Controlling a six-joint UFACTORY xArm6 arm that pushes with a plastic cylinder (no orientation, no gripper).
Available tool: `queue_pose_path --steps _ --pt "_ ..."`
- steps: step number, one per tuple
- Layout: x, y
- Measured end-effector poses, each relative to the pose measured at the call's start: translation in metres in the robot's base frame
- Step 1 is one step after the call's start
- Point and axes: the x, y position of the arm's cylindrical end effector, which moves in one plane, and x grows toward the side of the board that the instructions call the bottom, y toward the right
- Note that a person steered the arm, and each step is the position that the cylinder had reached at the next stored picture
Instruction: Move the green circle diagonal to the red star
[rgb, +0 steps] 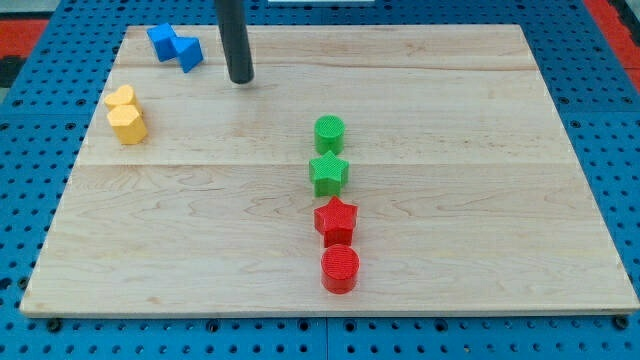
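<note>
The pale wooden worktop (480, 120) lies on a blue perforated base (610, 90); my tip (241, 80) is a plain dark rod without fingers, resting near the view's top left, beside two blue blocks (175, 46). Two yellow blocks (126, 113) sit at the left edge. Down the centre runs one column, well apart from the tip: one green circle (329, 133) just above one green star (328, 173), then one red star (336, 219), then one red circle (340, 269).
</note>
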Motion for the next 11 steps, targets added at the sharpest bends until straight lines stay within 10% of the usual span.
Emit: queue_pose_path --steps 3,7,11 --pt "0.049 0.000" --pt "0.094 0.141" --pt "0.077 0.117"
